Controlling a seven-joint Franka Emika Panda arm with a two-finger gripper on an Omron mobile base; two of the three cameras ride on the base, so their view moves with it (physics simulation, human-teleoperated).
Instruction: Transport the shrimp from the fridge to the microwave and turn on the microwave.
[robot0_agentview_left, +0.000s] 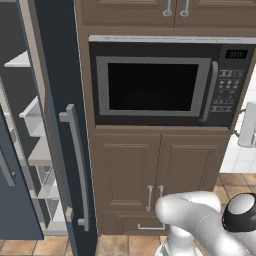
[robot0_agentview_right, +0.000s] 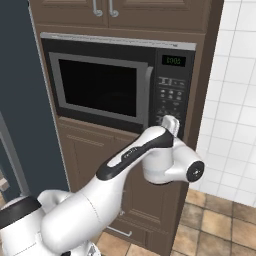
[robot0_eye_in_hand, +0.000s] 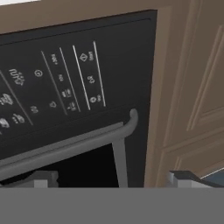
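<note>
One microwave is seen with its door shut, and one fridge stands open. The arm is stretched toward the keypad — the gripper is spread wide.

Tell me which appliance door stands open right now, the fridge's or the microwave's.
The fridge door: it is swung out, baring pale shelves on the left. The microwave door sits flush in its frame, shut.

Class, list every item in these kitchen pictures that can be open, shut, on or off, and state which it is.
microwave: door shut, green display lit.
fridge: door open, pale shelves showing.
upper cabinets: shut.
lower cabinets: shut.
gripper: jaws apart, near the microwave keypad, holding nothing.
</note>
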